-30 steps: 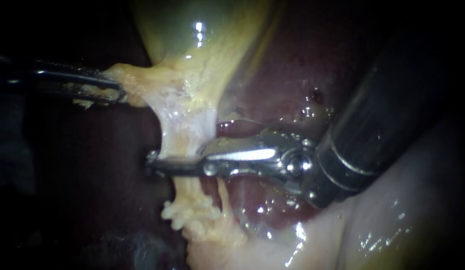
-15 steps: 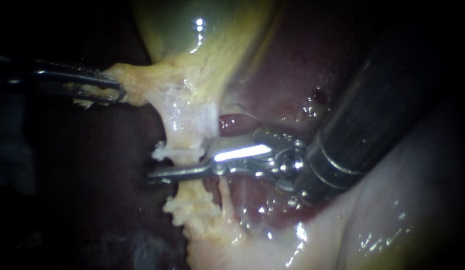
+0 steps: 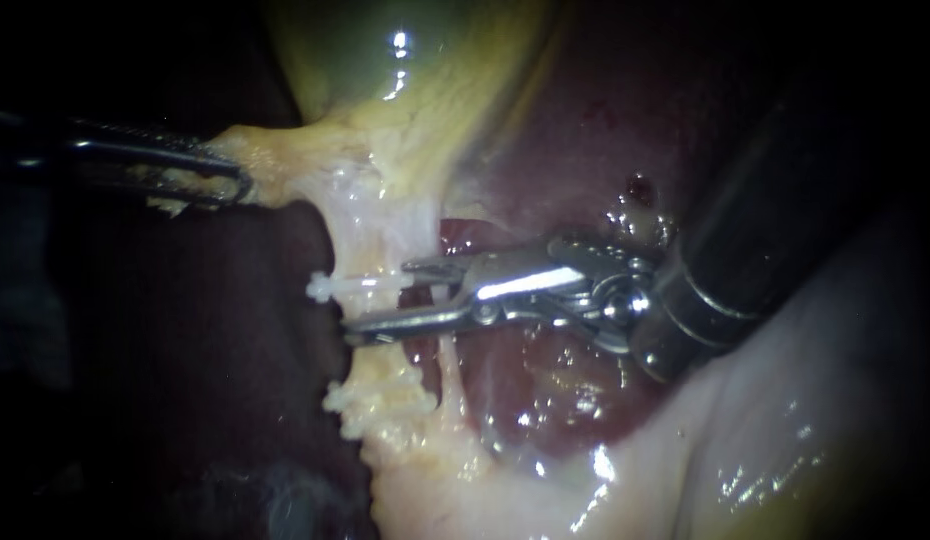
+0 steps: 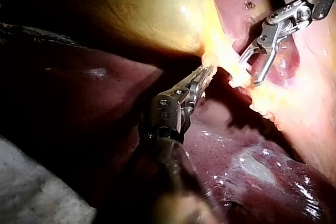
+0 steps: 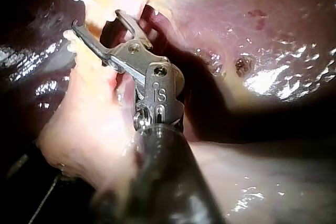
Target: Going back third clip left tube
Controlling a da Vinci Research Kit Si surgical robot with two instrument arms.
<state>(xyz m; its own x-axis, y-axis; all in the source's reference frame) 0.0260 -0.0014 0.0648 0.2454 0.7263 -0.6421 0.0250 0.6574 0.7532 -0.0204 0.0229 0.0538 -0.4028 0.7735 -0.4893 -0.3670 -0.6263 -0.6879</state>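
The right instrument (image 3: 377,298) has backed toward 3 o'clock, its two jaws parted and empty, leaving one white clip (image 3: 337,286) across the left tube (image 3: 375,230). Further clips may be hidden. At 9 o'clock the left instrument (image 3: 223,180) clamps the edge of the gallbladder (image 3: 365,70), and dark open room lies at 7 o'clock.

Close endoscope and two wrist cameras, all on one tube (image 3: 380,225)

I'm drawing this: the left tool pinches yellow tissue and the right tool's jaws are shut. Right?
Not quite: the right instrument has its jaws open, with a gap between them, as the endoscope view shows. The left instrument does pinch the yellow tissue.
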